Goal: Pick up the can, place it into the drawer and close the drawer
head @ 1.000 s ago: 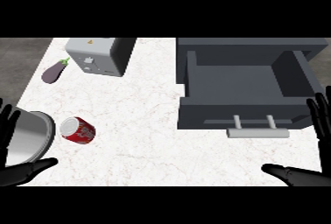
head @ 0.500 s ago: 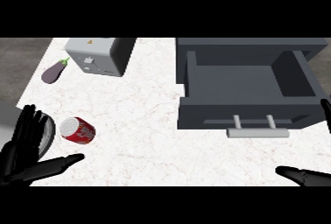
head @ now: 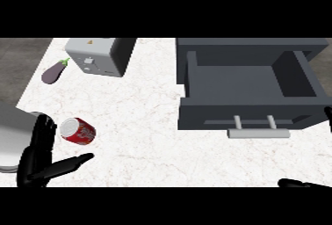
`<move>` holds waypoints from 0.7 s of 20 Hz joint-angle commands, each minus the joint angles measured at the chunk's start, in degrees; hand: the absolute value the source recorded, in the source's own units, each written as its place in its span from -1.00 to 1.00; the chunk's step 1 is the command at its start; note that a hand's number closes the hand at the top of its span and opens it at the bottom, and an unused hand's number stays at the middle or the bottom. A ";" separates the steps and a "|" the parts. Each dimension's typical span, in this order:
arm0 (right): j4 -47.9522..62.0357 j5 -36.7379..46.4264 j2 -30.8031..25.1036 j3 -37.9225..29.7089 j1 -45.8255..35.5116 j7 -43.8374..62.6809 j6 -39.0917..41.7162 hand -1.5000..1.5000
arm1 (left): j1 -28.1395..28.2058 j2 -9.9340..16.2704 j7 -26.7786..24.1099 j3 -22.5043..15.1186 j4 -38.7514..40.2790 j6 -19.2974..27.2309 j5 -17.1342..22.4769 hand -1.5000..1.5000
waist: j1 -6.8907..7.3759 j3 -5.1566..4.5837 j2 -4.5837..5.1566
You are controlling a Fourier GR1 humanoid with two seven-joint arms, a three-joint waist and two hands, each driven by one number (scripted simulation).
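A red can (head: 78,131) stands upright on the white counter at the left. My left hand (head: 41,154) is open just left of and below it, fingers straight up beside the can, thumb out to the right; it looks close to the can without holding it. The dark grey drawer (head: 246,85) stands pulled open at the upper right, with nothing showing inside it and its light grey handle (head: 256,130) facing me. Only fingertips of my right hand (head: 299,183) show at the lower right edge.
A grey toaster (head: 97,56) stands at the back left with a purple eggplant (head: 54,72) beside it. A grey metal pot (head: 13,136) sits at the left edge, partly behind my left hand. The counter's left edge runs near the eggplant.
My left hand has moved right and up toward the can, now in front of the pot. My right hand has slid lower and further out of view.
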 commanded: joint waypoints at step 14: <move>-3.26 -2.60 -1.12 -4.85 -2.66 6.89 0.67 -1.00 | -8.14 5.14 -13.87 3.89 27.70 -1.87 3.71 -1.00 | 0.07 0.00 0.01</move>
